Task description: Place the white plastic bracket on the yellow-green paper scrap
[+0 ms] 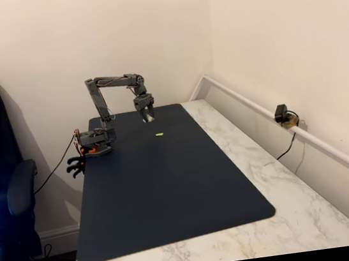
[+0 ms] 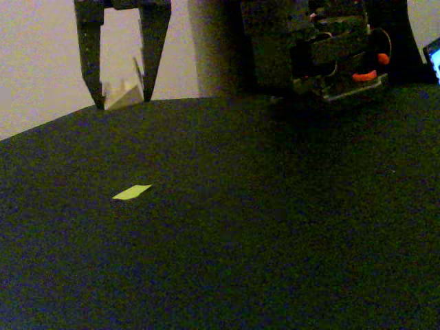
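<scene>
At the far edge of the dark blue mat (image 1: 168, 183), the grey arm (image 1: 114, 87) reaches over from its base (image 1: 96, 144) at the mat's far-left corner. Gripper (image 2: 122, 103) pointing down, its tips just above the mat surface. Jaws partly open, a clear gap between the two dark fingers (image 2: 89, 55). White plastic bracket (image 2: 125, 91) sits between the fingers near their tips; pale, angular, with one thin edge standing upward. Whether the fingers actually press on it cannot be told from either fixed view; whether it rests on the mat or hangs just above it is also unclear.

Yellow-green paper scrap (image 2: 132, 192) lies flat on the mat, nearer the camera than the gripper and apart from it, almost straight below the bracket in that fixed view. In the other fixed view the scrap (image 1: 159, 134) lies just near-right of the gripper (image 1: 147, 116).

Mat lies on a white marbled bench (image 1: 277, 175). Small black power adapter on the right-hand wall ledge.
</scene>
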Available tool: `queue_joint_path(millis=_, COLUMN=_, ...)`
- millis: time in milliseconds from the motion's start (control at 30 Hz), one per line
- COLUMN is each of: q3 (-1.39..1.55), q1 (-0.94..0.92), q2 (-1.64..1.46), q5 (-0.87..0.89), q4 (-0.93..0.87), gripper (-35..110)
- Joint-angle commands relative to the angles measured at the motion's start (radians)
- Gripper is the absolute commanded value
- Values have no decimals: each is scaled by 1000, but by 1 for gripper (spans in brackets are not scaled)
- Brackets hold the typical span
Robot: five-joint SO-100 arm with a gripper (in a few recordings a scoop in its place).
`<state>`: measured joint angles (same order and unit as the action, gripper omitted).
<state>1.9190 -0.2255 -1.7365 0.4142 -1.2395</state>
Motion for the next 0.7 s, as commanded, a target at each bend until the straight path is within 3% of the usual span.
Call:
queue_joint_path(millis=0, q3=-58, q1=15, q2=-26, q5=8, q4=29, gripper=0)
queue_joint_path(millis=667, q3=-314, q1=55, q2=348, q5=6, q4=66, gripper=0)
